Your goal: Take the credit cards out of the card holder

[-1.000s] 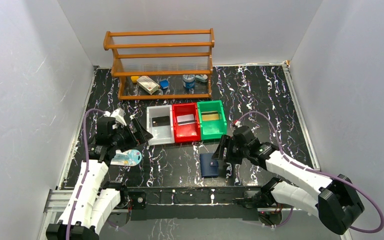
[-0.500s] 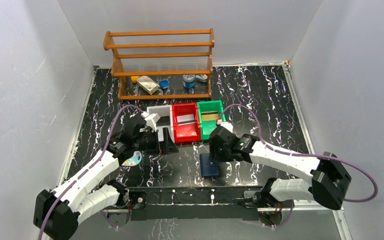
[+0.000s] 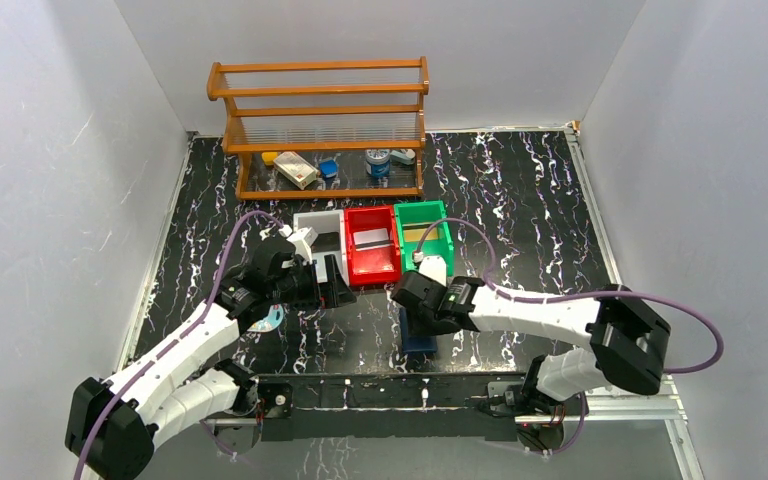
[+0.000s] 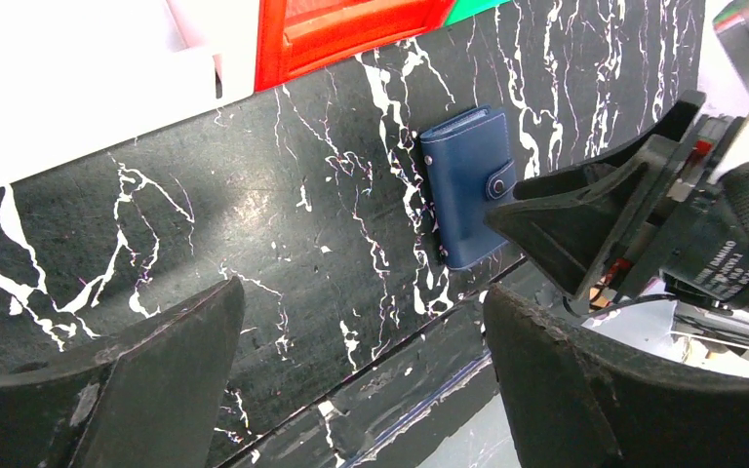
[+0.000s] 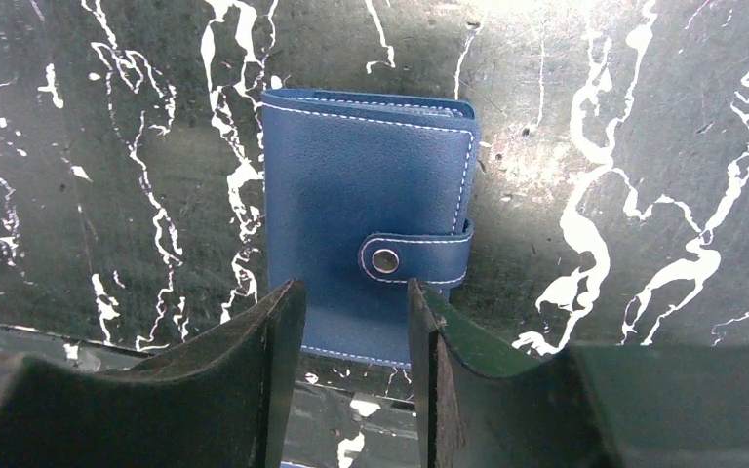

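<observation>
The card holder (image 5: 366, 244) is a navy wallet lying flat and closed on the black marbled table, its snap strap fastened. It also shows in the top view (image 3: 420, 338) and the left wrist view (image 4: 468, 185). My right gripper (image 5: 356, 304) hovers over the holder's near edge, jaws narrowly open with nothing between them; in the top view (image 3: 412, 308) it covers part of the holder. My left gripper (image 4: 363, 292) is wide open and empty above bare table to the left of the holder, close to the white bin (image 3: 322, 217) in the top view (image 3: 328, 288). No cards show at the holder.
A red bin (image 3: 372, 272) and a green bin (image 3: 444, 240) stand beside the white bin, each with a card inside. A wooden rack (image 3: 320, 130) with small items stands at the back. A white oval packet (image 3: 268, 320) lies under my left arm. The table's near edge is just in front of the holder.
My right gripper has narrowed its jaws over the card holder. My left arm swung right from the oval packet toward the white bin, then held still.
</observation>
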